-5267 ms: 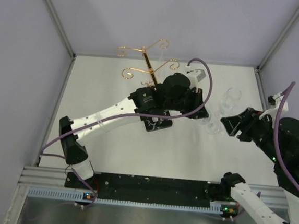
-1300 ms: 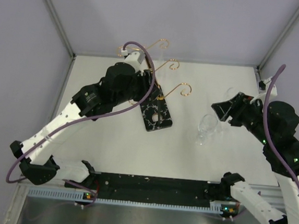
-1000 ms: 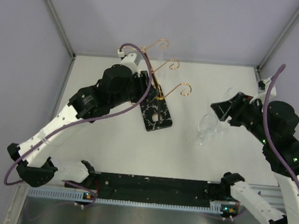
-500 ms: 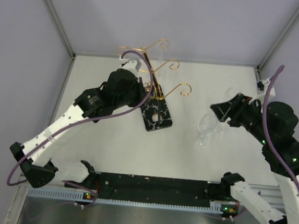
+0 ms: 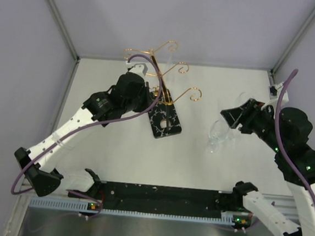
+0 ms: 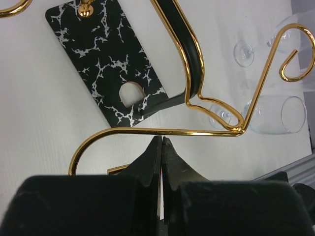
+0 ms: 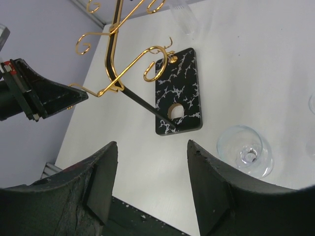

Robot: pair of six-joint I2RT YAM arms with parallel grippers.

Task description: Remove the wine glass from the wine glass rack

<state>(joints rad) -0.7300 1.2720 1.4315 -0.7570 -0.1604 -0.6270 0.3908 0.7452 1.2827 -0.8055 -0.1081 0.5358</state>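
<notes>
No lettering, label, brand, number or sign can be read in any of the three views. The white veins on the black base of the wine glass rack point(image 6: 101, 59), at the upper left of the left wrist view, are marbling and not writing

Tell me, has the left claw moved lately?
Yes, leftward. The left gripper hung right of the wine glass rack's black base; now it sits left of it.
</notes>
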